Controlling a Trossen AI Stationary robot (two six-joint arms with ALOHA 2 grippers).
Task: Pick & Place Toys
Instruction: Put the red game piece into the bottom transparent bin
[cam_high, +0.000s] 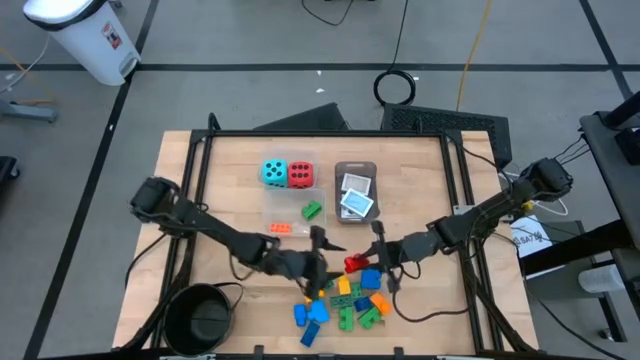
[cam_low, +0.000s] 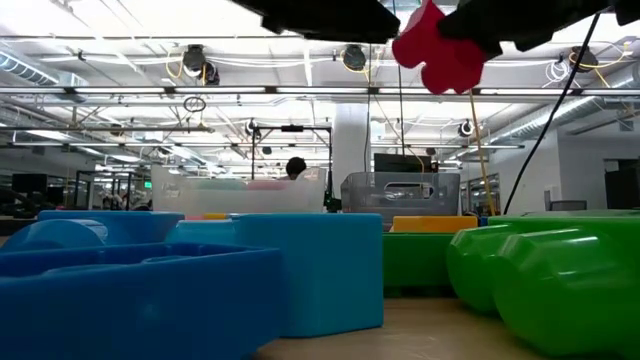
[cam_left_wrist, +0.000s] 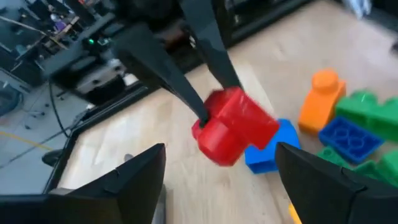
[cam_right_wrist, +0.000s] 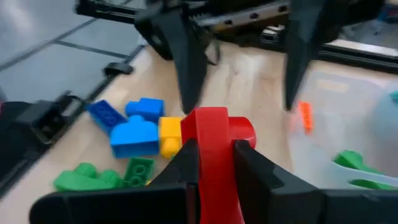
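My right gripper (cam_high: 372, 258) is shut on a red brick (cam_high: 355, 263) above the table, just beyond the pile of small bricks (cam_high: 342, 300). The brick also shows in the right wrist view (cam_right_wrist: 211, 134), the left wrist view (cam_left_wrist: 235, 126) and high in the low view (cam_low: 440, 50). My left gripper (cam_high: 316, 266) is open and empty, facing the red brick from the left; its fingers (cam_left_wrist: 134, 180) stand apart, short of it. A red die (cam_high: 299, 175) and a teal die (cam_high: 273, 173) sit in a clear tub (cam_high: 268, 205) with a green brick (cam_high: 312, 210) and an orange brick (cam_high: 280, 228). My right gripper pinches the red brick between its two fingers, on its two opposite sides (cam_right_wrist: 214, 152). The fingers (cam_left_wrist: 186, 93) come slanting down from the table's right side. The brick is lifted clear of the table and juts out past the fingertips (cam_left_wrist: 239, 134).
A grey tray (cam_high: 356, 168) with white cards (cam_high: 356, 197) stands beside the tub. A round black bowl (cam_high: 205, 315) sits at the near left corner. Blue, green, yellow and orange bricks (cam_left_wrist: 339, 124) lie on the table below and near my grippers.
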